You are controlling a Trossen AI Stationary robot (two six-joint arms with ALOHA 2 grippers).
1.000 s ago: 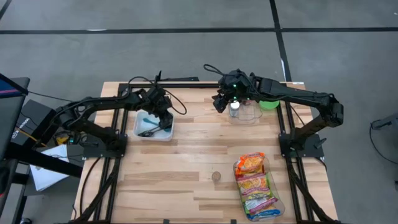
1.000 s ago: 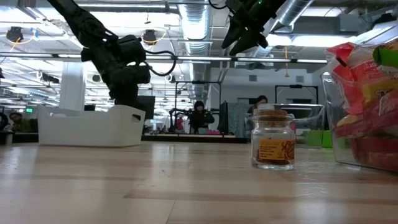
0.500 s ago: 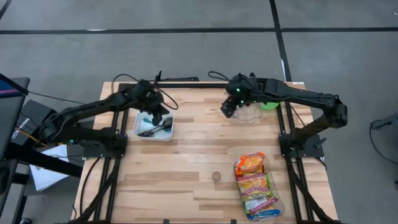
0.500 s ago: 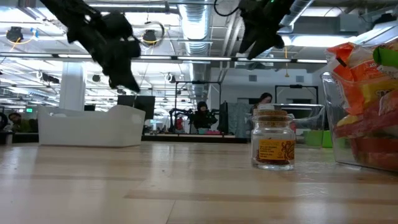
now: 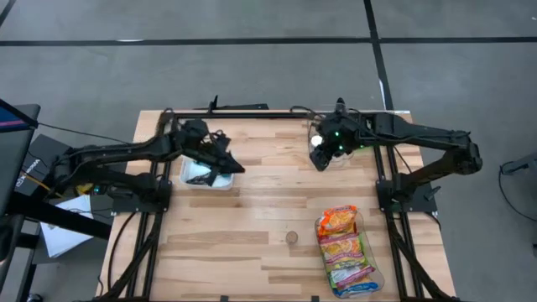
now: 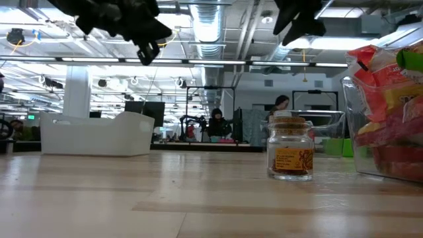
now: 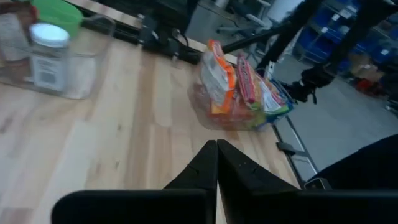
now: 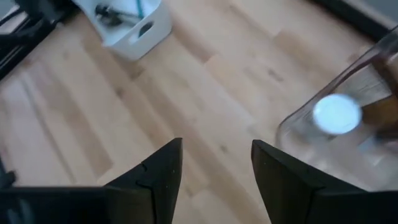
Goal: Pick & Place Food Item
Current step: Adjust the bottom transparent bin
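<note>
Pincers — two: left pincer [image 5: 237,169] pressed together, right pincer [image 5: 320,161] parted, empty — one jar [image 6: 290,154].

Two clear bins [image 5: 334,154], one white bin [image 5: 207,176], one spice jar [image 6: 290,155].

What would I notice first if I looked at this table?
Probably the bright food packets in a clear bin at the near right of the wooden table. Next, the two dark arms: the left gripper shut above the white bin, the right gripper open by a clear box.
</note>
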